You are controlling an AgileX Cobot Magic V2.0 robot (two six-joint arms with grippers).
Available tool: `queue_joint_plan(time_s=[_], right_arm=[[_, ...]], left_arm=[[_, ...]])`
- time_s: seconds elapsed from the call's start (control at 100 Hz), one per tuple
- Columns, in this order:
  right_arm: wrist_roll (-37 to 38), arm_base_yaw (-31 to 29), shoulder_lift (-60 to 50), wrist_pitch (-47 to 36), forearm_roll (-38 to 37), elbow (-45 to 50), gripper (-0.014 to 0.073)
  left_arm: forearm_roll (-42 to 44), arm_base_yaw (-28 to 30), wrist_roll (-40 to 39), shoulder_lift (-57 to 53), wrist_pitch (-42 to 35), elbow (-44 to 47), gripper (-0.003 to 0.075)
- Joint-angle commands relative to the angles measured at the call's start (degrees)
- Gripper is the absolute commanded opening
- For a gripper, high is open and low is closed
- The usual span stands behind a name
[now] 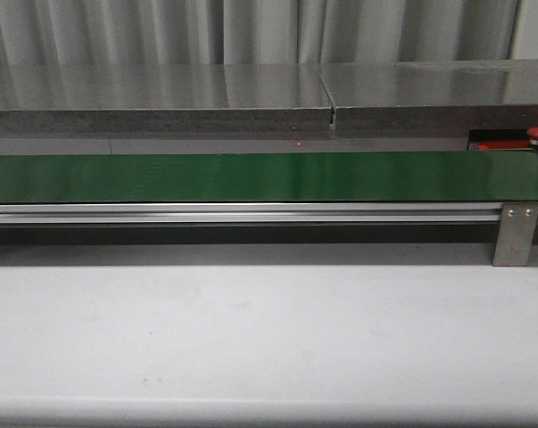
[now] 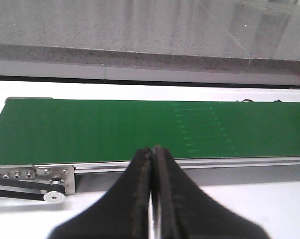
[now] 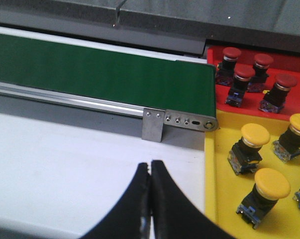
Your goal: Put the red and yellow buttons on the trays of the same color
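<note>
Buttons: none on the green belt [image 1: 251, 176] that I can see. Both my left gripper [image 2: 152, 154] and right gripper [image 3: 150, 169] are clenched empty; red buttons [image 3: 244, 72] and yellow buttons [image 3: 255, 134] sit sorted on the red tray [image 3: 299, 64] and yellow tray [image 3: 224, 199]. I'd hold off, then open before reaching.

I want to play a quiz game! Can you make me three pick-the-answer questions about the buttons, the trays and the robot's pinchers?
1. Where are the red buttons?
A. on the green belt
B. on the red tray
C. on the white table

2. How many red buttons show in the right wrist view?
A. one
B. four
C. seven

3. How are both grippers?
A. shut, holding nothing
B. wide open
C. each holding a button

Answers:
1 B: they stand on the red tray, beyond the yellow tray.
2 B: four red caps can be counted.
3 A: the left gripper and the right gripper have fingers pressed together, empty.
</note>
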Motion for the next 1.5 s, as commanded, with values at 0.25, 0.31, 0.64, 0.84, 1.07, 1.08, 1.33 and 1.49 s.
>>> queue_joint_plan(time_s=[0.25, 0.31, 0.64, 0.84, 1.07, 1.08, 1.33, 1.49], right_arm=[[8.14, 1.07, -8.18, -20.0, -4.69, 12.49, -0.0067], [8.29, 1.07, -8.6, -21.56, -4.69, 14.51, -0.0067], [9.31, 1.07, -8.65, -25.95, -6.35, 17.61, -0.0067], [9.31, 1.07, -8.65, -25.97, -6.27, 17.61, -0.0067], [9.31, 1.07, -8.65, -25.97, -6.27, 17.61, -0.0067], [9.31, 1.07, -8.65, -25.97, -6.27, 17.61, -0.0067], [9.31, 1.07, -8.65, -25.97, -6.27, 17.61, -0.0067], [9.31, 1.07, -8.65, -25.97, -6.27, 17.61, -0.0067]], left_arm=[[-1.27, -0.33, -0.42, -0.01, -3.73, -1.6, -0.0019], [-1.27, -0.33, -0.42, -0.01, -3.73, -1.6, -0.0019], [-1.27, -0.33, -0.42, -0.01, -3.73, -1.6, -0.0019], [-1.27, -0.33, -0.42, -0.01, -3.73, -1.6, -0.0019], [-1.27, -0.33, -0.42, -0.01, -3.73, -1.6, -0.0019], [-1.27, -0.33, -0.42, -0.01, -3.73, -1.6, -0.0019], [-1.27, -0.33, -0.42, -0.01, -3.73, -1.6, -0.0019], [-1.27, -0.33, -0.42, -0.01, -3.73, -1.6, -0.0019]])
